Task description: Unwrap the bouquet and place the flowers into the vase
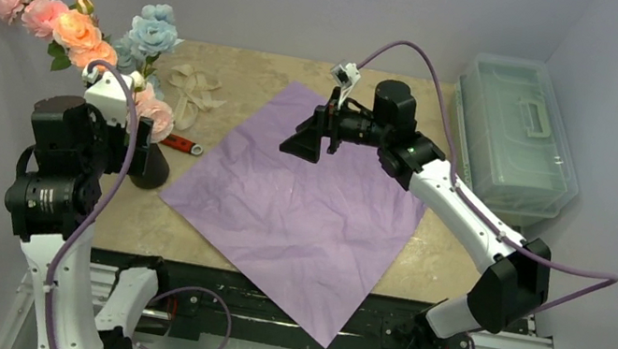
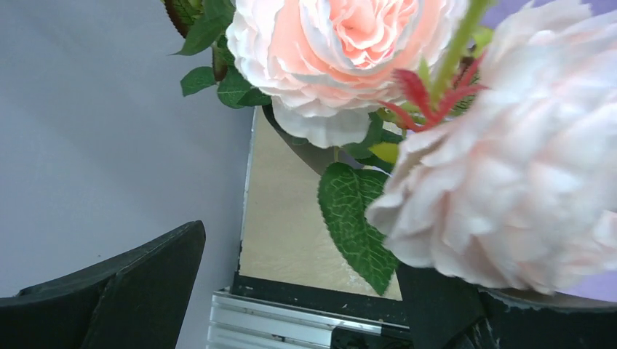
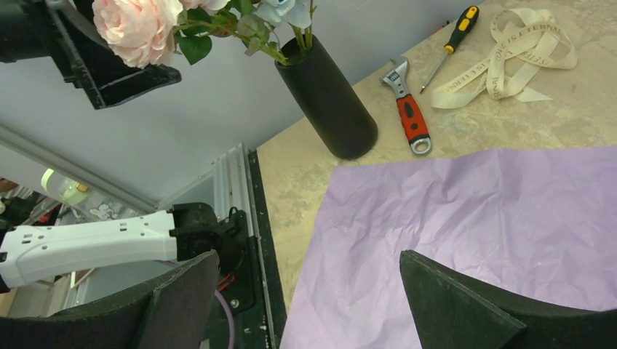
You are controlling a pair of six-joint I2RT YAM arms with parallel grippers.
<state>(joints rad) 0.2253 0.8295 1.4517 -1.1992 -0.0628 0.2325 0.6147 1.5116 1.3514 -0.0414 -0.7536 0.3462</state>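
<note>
From above, the vase (image 1: 156, 170) stands upright on the tabletop (image 1: 439, 253), partly hidden behind the left arm (image 1: 65, 162). The flowers (image 1: 73, 31) rise out of it in pink, peach and pale blue. The left jaws are up among the blooms over the vase; this view does not show how they stand. A lilac sheet of paper (image 1: 299, 211) lies flat just beside the vase, toward the right arm (image 1: 460, 209). The right jaws hang apart over it, holding nothing. A cream ribbon (image 1: 193, 91) lies beyond the vase, and a clear plastic box (image 1: 516, 133) sits well apart from it.

The left wrist view shows the left jaws wide apart, holding nothing. A peach-pink rose (image 2: 349, 51) and a pale pink bloom (image 2: 516, 160) fill the space above them, the pale one overlapping 1 jaw.

In the right wrist view, the vase (image 3: 327, 102) has green stems in its mouth. A red-handled wrench (image 3: 409, 109) lies just beside it, with a screwdriver (image 3: 455, 36) and the ribbon (image 3: 520, 58) farther off. The right jaws stand apart above the paper (image 3: 473, 233).
</note>
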